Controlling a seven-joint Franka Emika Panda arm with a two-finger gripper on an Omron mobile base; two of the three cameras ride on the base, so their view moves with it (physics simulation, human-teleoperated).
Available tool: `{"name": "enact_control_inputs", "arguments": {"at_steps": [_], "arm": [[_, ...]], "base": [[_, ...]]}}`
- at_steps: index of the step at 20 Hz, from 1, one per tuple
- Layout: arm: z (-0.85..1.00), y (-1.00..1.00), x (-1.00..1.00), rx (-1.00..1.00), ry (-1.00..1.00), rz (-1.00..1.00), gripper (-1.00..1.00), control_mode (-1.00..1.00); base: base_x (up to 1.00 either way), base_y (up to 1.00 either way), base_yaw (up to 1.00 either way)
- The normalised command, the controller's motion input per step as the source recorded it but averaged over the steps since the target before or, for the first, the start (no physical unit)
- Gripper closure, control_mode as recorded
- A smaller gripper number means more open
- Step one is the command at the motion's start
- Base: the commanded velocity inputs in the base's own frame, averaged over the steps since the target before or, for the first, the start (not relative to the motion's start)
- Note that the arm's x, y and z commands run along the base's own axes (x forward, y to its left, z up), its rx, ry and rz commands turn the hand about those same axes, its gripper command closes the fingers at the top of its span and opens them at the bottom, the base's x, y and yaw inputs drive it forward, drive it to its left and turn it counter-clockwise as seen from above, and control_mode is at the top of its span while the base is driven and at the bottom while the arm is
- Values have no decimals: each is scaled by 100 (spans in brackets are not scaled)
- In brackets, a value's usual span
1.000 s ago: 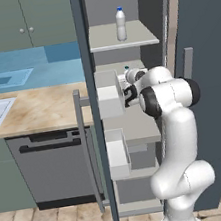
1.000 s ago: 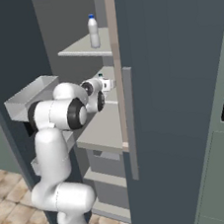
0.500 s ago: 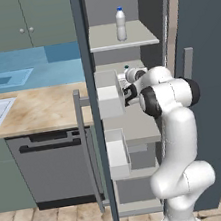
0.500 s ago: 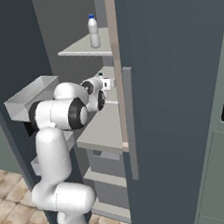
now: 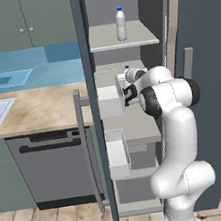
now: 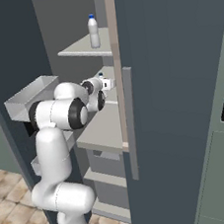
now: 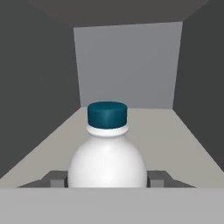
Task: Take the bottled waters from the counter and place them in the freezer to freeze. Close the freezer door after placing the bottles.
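Inside the freezer (image 5: 135,124), seen from the left base view, the arm reached over the middle shelf (image 5: 140,128) with its gripper (image 5: 127,74) deep between the open door (image 5: 93,110) and the right wall. One bottle (image 5: 120,24) stood upright on the upper shelf (image 5: 121,39), well above the hand. The white door bins (image 5: 109,93) sat just beside the wrist on the left, so room on that side was tight. The counter (image 5: 36,109) lay off to the left, with no bottle to be seen on it.

In the right base view the gripper (image 6: 102,84) hung just above the middle shelf (image 6: 102,127), a blue cap peeping over it. The upper bottle (image 6: 93,32) stood near the front edge of its shelf. The fridge's closed right door (image 6: 182,100) walled the arm in on that side.

In the hand view the second bottle (image 7: 107,153) stood upright straight ahead, long axis vertical, clamped between the two fingertips (image 7: 56,178) at its shoulder. The shelf floor (image 7: 183,144) ran clear to the back wall, side walls well apart from the bottle. I judged the next move to be setting it down and letting go, then backing straight out without brushing the bins, and shutting the door.
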Motion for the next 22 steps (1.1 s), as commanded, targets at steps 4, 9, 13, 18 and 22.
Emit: {"name": "enact_control_inputs", "arguments": {"at_steps": [4,9,13,18,22], "arm": [[-2,0,0,1,0,0,-100,-100],[0,0,0,0,0,0,-100,-100],[0,0,-6,0,0,0,-100,-100],[2,0,-23,-1,0,-3,-100,-100],[25,0,-45,0,0,-1,-100,-100]], "base": [[0,0,0],[0,0,0],[0,0,0],[0,0,0],[0,0,0]]}}
